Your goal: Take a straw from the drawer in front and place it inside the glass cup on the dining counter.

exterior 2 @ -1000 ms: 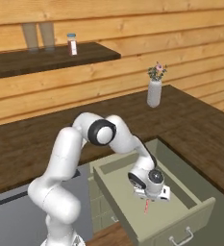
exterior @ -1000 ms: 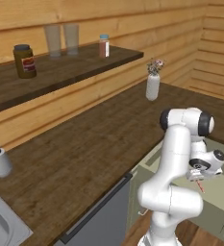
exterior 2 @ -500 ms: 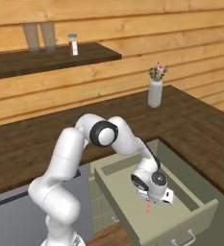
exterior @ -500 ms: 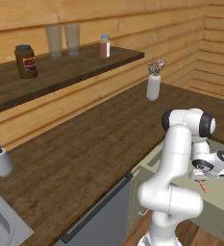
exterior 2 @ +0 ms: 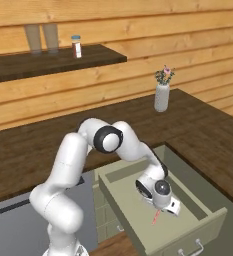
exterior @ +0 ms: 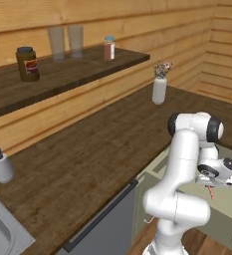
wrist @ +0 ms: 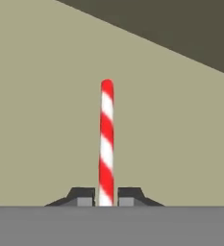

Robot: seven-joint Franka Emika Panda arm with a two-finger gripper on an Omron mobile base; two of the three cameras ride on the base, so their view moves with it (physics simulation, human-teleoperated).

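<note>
A: Hand view first. What's the claw (wrist: 105, 197) doing?

B: It's clamped on the straw (wrist: 106, 139), one finger on each side of the base. The red-and-white stick runs straight out from the tips over the pale green floor of the drawer (wrist: 41, 110).

A: And from the right base view?

B: The claw (exterior 2: 160, 212) hangs inside the open drawer (exterior 2: 138, 220), above its floor, with the straw (exterior 2: 156, 216) slanting down from it.

A: Anything on the tabletop (exterior: 87, 159)?

B: A white flower vase (exterior: 159, 88) near the back wall and a soap dispenser (exterior: 1, 166) at the left end.
</note>
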